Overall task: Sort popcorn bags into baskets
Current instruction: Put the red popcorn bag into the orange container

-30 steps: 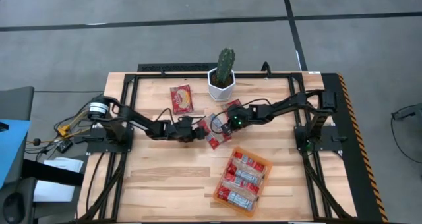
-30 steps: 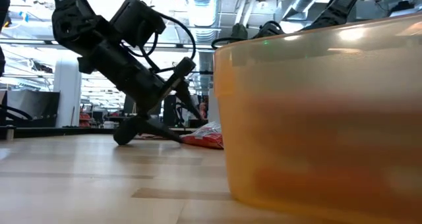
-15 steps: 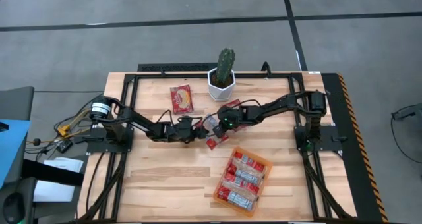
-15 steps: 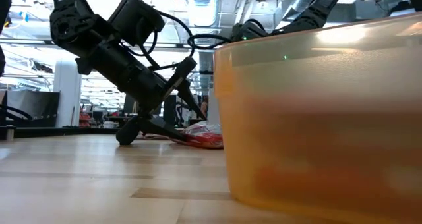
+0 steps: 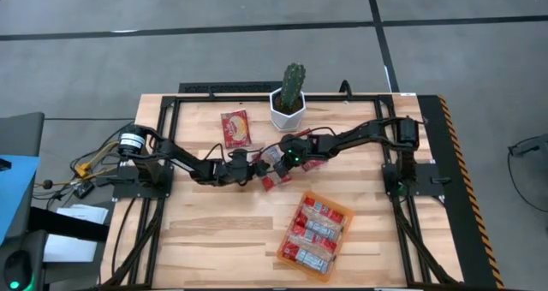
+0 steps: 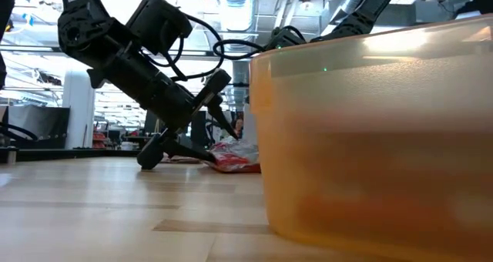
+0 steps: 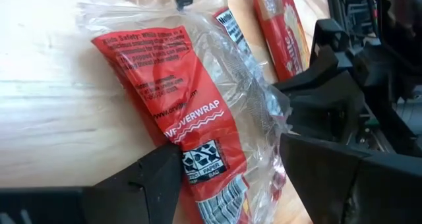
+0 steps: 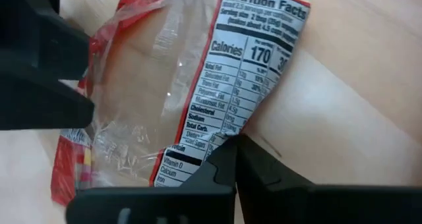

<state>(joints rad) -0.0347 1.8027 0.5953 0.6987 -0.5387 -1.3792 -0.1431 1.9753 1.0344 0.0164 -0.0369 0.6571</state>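
Note:
A red popcorn bag in clear wrap (image 7: 198,118) lies at mid-table (image 5: 274,181), its nutrition panel (image 8: 257,59) facing up. My left gripper (image 7: 227,158) (image 5: 253,164) is open, one finger on each side of the bag's near end. My right gripper (image 8: 232,145) (image 5: 276,158) is shut, its tips at the bag's other side. A second bag (image 7: 283,26) lies flat just beyond, under the right arm. A third (image 5: 235,128) lies flat at the far left. The orange basket (image 6: 370,139) (image 5: 349,216) holds several bags (image 5: 315,233). My left gripper's lower finger (image 7: 155,174) lies low along the table against the bag's red long edge (image 7: 188,159). The other finger (image 7: 330,171) stands beside the clear wrap; I cannot tell whether it touches. My right gripper comes slanting down from the table's right. Its shut fingertips (image 8: 224,159) meet the bag's edge at the foot of the nutrition panel (image 8: 191,145). Whether they pinch the wrap or only press on it, I cannot tell.
A white pot with a cactus (image 5: 288,107) stands at the far middle, close behind both grippers. Black frame rails (image 5: 257,92) run round the tabletop. The basket fills the right half of the low view.
My right gripper has gone toward the table's left and a little down, onto the bag, ending close to my left gripper. It now covers more of the bag in the high view. My left gripper has stayed where it was, turning slightly at the wrist.

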